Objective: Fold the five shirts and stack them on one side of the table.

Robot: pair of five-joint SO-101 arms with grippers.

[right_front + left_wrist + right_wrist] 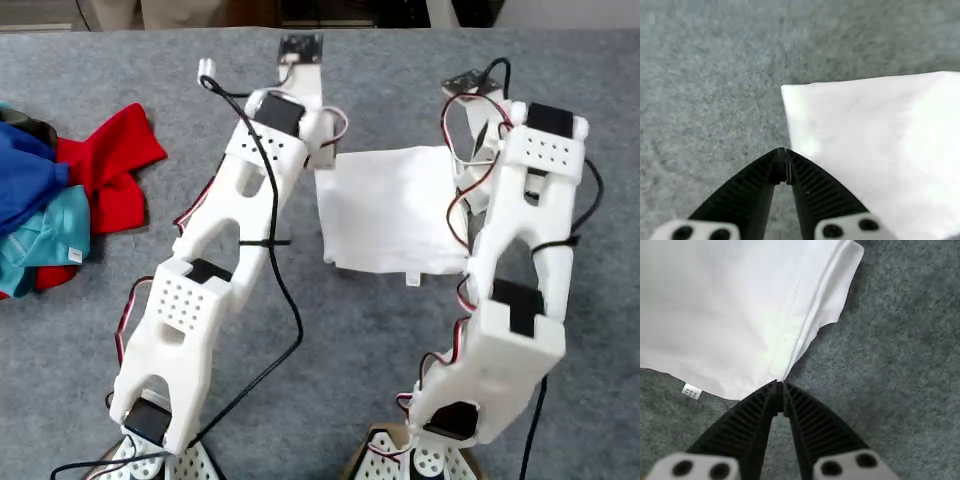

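Hovering over the white shirt [390, 210] with both grippers shut and empty, near the middle of the table [380, 340] and a touch toward 2 o'clock in the high view. Not held by the left gripper [782, 160], fingers pressed together right above the cloth's edge by the shirt's 10 o'clock corner. Not held by the right gripper [778, 390] either, closed above the hem at about 4 o'clock.

Lying free on the table, flat and roughly squared, with a small label [412, 277] poking out at its 6 o'clock edge.

Waiting at the table's 9 o'clock edge: a loose pile [60, 200] of red, blue and teal shirts, well apart from the white one. Probably parked there to leave folding room in the middle. Looking early in the task, with nothing neatly stacked yet. Calling next for opening the grippers and taking hold of the white shirt.
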